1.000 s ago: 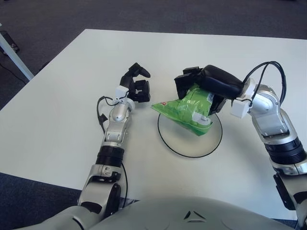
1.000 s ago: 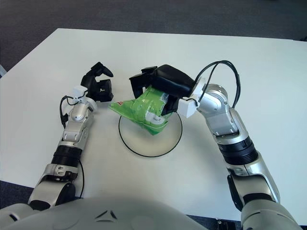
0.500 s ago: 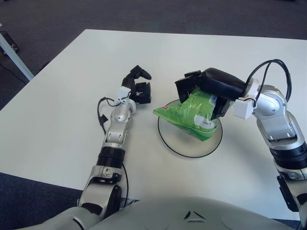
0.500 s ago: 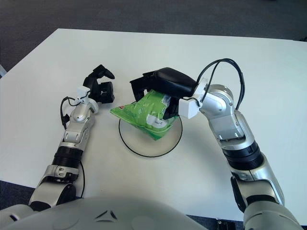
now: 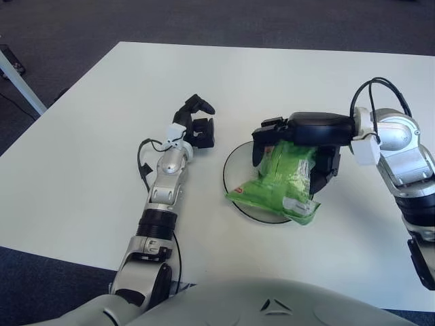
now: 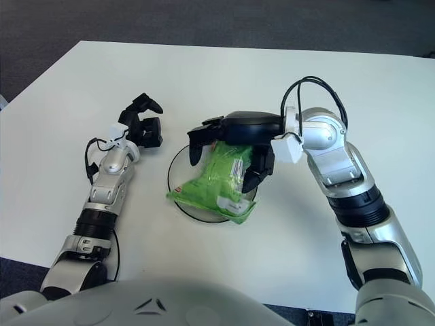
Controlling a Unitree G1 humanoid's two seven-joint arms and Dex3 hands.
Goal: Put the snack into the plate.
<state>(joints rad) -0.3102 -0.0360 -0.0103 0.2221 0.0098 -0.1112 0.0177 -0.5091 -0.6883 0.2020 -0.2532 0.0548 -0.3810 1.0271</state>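
Right hand point(image 5: 299, 146) hangs over the plate point(image 5: 234, 159), its dark fingers curled down around the upper end of the green snack bag point(image 5: 279, 187). Over the last second the bag has come down from a tilted carry above the plate to lie across it, its lower end spilling past the near rim onto the table point(image 5: 88, 149). That suggests the placing is nearly done; what seems left is to let go and lift clear, though the overhang could leave the bag half off. Left hand point(image 5: 197, 125) shows just left of the plate, fingers loosely curled on nothing. Nothing else stands near the plate.
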